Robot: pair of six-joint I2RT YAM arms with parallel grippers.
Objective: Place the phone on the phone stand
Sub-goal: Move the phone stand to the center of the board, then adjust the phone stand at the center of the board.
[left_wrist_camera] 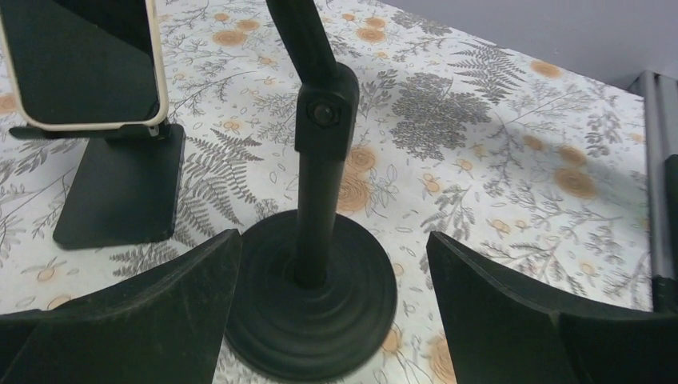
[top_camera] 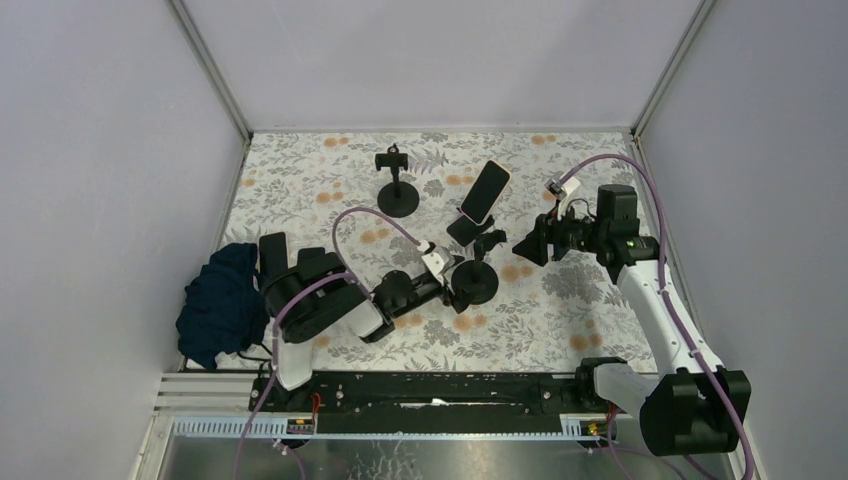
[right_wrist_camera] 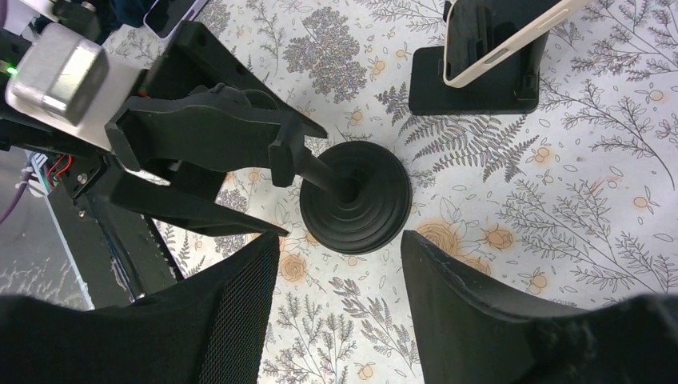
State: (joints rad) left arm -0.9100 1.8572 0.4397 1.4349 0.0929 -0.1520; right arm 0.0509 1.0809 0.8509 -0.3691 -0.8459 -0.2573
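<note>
Presently, step in hand: closing the left gripper on the round-based stand's post, as I judge it. The set-down itself looks done.
Phone: the phone (left_wrist_camera: pixel 80 60) stands tilted in its cream case, with its lower edge on the lip of the phone stand (left_wrist_camera: pixel 120 192). That stand has a flat rectangular base and sits right of centre on the bench (left_wrist_camera: pixel 496 144).
Right end effector: the right end effector (right_wrist_camera: pixel 340 238) has its jaws apart with nothing between them. It hangs near the phone stand and clear of the phone.
Left end effector: the left end effector (left_wrist_camera: pixel 333 240) is spread wide, one finger on either side of a round-based stand (left_wrist_camera: pixel 312 304). It is apart from the post and grips nothing.
Doubt: the phone's own edge mostly hides the lip, so I cannot tell whether the phone is fully seated.
Next move calls for: bringing the right gripper to the round-based stand's head and closing it without brushing the case. The left gripper should close on the post, so that the round foot, just beside the rectangular base, does not slide into it.
Risk: a nudge to either stand could tip the leaning phone.
</note>
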